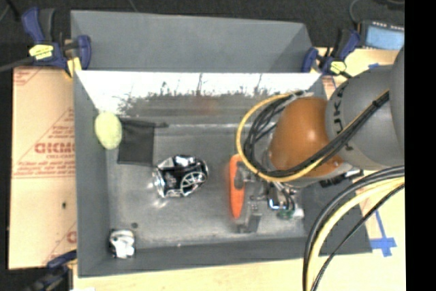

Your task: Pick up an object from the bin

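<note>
Just beside the gripper (251, 215) lies an elongated orange object (234, 195).

From my screen the bin (191, 44) reads flat grey, its far inner wall white with dark streaks along the lower edge. At the left I see a pale yellow-green ball (107, 130) and, beside it, a plain black patch (136, 143). The crumpled thing (179, 176) mid-floor is black with white markings and silvery glints. The small lump (122, 242) in the near left corner is white with dark spots. The orange stick (235, 197) is bright. The wrist cover (300, 136) is a duller orange-brown, looped by yellow and black cables (240, 136) — and the arm (368, 119) itself is grey.
</note>
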